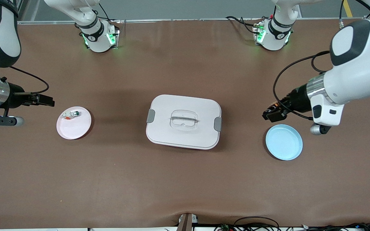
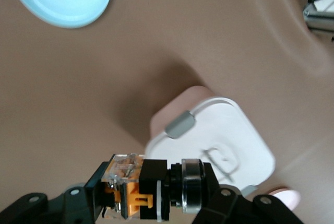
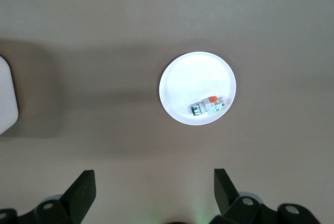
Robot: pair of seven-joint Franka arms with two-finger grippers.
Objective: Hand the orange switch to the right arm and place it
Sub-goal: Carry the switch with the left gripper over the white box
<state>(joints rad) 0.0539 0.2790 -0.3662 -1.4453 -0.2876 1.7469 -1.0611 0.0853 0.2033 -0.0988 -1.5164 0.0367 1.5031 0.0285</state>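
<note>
**Switch aloft, handover pending**

Left gripper (image 1: pixel 269 114): clamped on switch (image 2: pixel 148 190), raised above table just beside blue plate (image 1: pixel 284 142), ready for transfer. Right gripper (image 1: pixel 45 100): jaws spread, empty, waiting by pink plate (image 1: pixel 77 128) bearing whitish piece (image 1: pixel 70 114). Lidded box (image 1: pixel 183 122) between.

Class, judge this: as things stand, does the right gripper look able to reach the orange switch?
Probably not yet: the left gripper holds the orange switch near the blue plate, while the open right gripper waits beside the pink plate.
</note>
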